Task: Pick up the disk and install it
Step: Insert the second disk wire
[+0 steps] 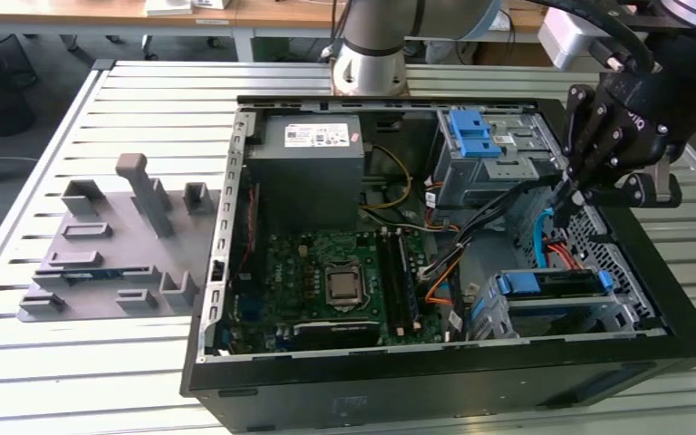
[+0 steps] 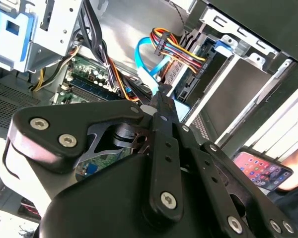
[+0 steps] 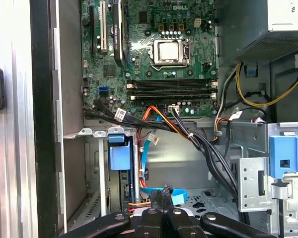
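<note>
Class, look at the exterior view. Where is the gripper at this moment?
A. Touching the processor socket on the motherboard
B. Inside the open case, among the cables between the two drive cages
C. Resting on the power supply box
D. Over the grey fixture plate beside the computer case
B: in the exterior view the gripper reaches into the open computer case, its tip among the cables, above the disk in the lower cage.

- 1 open computer case [image 1: 445, 381] on 1 slatted worktop [image 1: 142, 91]
- 1 motherboard [image 1: 323, 272], 1 CPU socket [image 3: 171, 52]
- 1 grey power supply box [image 1: 312, 172]
- 2 blue plastic parts in the drive cages: 1 latch [image 1: 475, 136], 1 on the disk [image 1: 550, 284]
- 1 grey fixture block [image 1: 112, 254] beside the case
- 1 gripper [image 1: 569, 195], 1 robot arm base [image 1: 370, 59]
- 1 phone [image 2: 263, 171]
</note>
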